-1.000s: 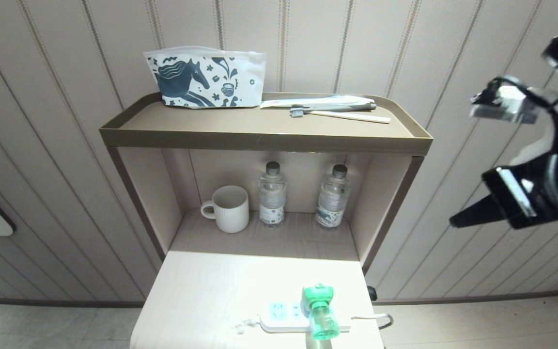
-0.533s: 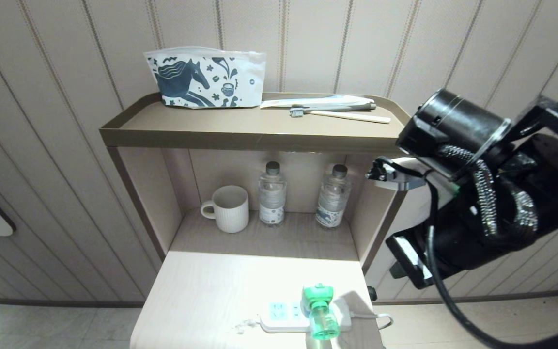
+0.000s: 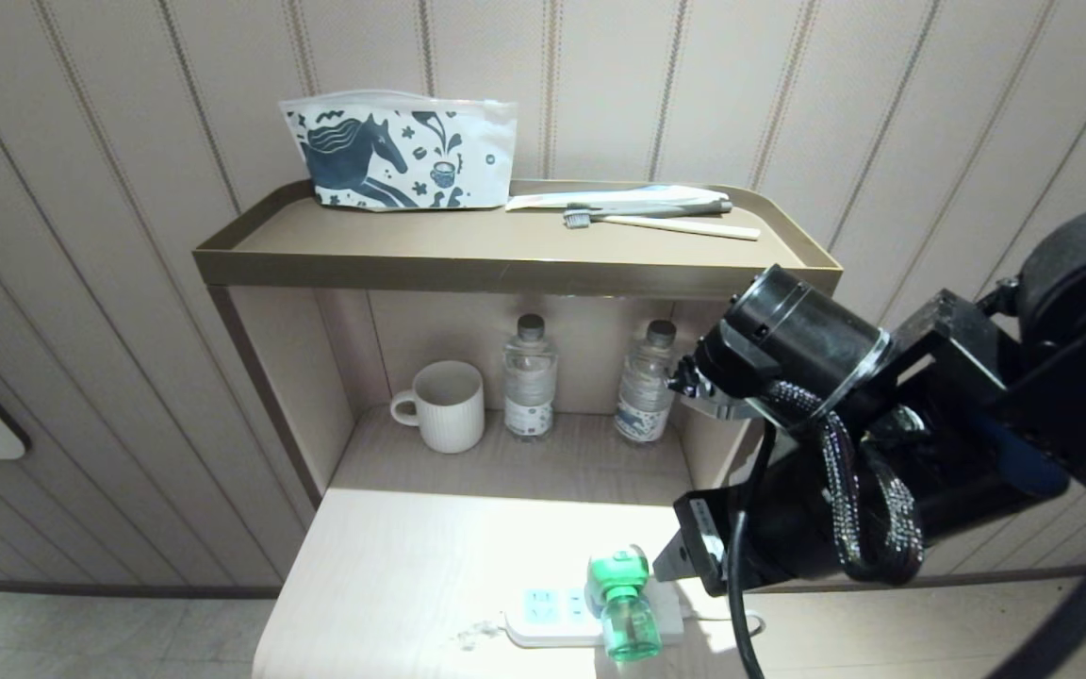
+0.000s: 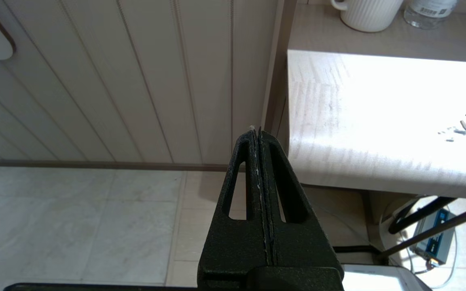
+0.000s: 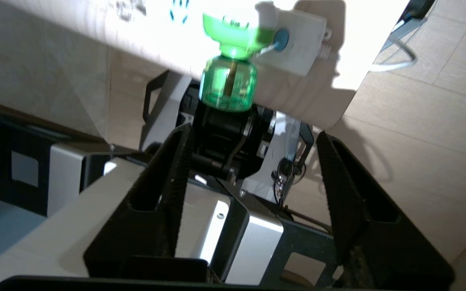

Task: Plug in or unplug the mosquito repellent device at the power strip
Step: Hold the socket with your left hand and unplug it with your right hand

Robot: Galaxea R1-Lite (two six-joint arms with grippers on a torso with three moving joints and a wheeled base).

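Plugged into the power strip (image 3: 567, 618): the mosquito repellent device (image 3: 623, 604), green cap up and clear green bottle hanging past the strip's near edge. Flat on the pale table (image 3: 430, 566), near its front right corner, lies the strip; a blue oval button (image 5: 280, 37) sits on it just beside the device, toward the cord end, with the white cord (image 3: 727, 618) trailing off the table edge beyond.

Just to the right of the device, close but not touching it: the right gripper (image 5: 253, 141), jaws standing well apart, nothing between them. Seen from the right wrist, the green bottle lies ahead of the gap between the two black fingers (image 5: 164, 173).

Well to the left of the device, off the table's left side and above the floor tiles: the left gripper (image 4: 259, 133), jaws pressed together, empty.

Behind the device, in the open shelf: a white ribbed mug (image 3: 444, 405) and two water bottles (image 3: 530, 377). Higher, on the shelf top: a horse-print pouch (image 3: 402, 151) and a toothbrush (image 3: 661, 223).
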